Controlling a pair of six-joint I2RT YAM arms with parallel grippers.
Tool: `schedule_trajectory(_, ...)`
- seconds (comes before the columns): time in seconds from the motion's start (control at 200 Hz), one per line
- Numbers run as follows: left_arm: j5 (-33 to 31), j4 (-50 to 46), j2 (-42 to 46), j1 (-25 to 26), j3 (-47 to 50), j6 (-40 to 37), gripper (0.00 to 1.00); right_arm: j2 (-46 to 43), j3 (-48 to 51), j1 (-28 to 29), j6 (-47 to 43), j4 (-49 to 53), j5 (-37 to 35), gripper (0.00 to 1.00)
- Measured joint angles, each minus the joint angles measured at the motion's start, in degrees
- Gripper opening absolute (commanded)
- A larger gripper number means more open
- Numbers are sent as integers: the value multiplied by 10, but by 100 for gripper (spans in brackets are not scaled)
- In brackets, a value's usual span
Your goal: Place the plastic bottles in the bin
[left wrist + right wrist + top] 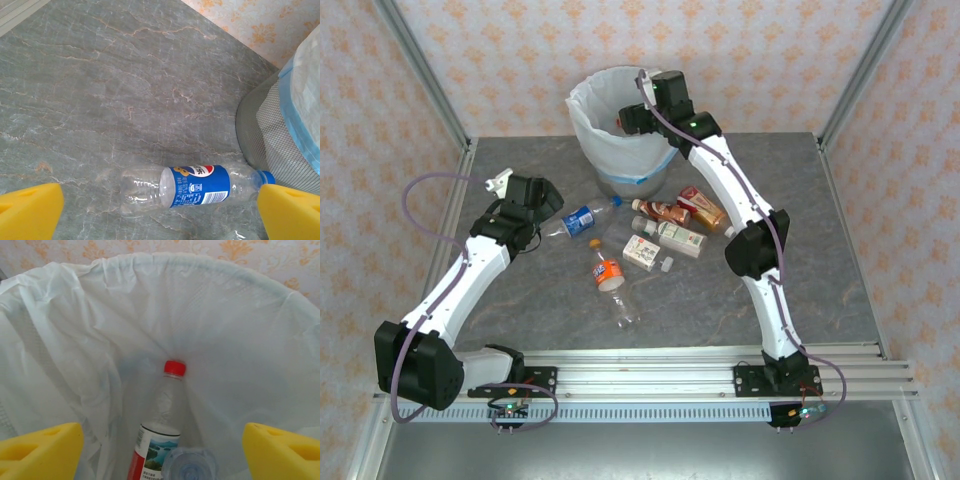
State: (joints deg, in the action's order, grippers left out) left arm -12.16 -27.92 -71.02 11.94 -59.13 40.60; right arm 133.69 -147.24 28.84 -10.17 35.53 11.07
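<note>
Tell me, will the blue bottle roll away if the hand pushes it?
Probably. The blue bottle lies on its side on the smooth table, so it would likely roll. It looks empty, so probably light, and its thin plastic may squash.

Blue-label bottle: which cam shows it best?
Left wrist. The blue-label bottle lies on its side in full, with its label and blue cap sharp and the cap end near the bin. Top external shows it small, by the left tool. Right wrist looks into the bin.
</note>
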Motion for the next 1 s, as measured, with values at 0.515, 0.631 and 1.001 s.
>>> schedule_trajectory(0.515,26,1,-22,0,11,-16,100,-9,-5,0,-12,38,23,91)
schedule_trajectory(0.631,35,0,-34,0,11,-35,100,-14,-5,0,-24,47,23,92)
schedule_trajectory(1.001,95,16,-53,-1,11,-111,100,-140,76,0,-35,41,39,99)
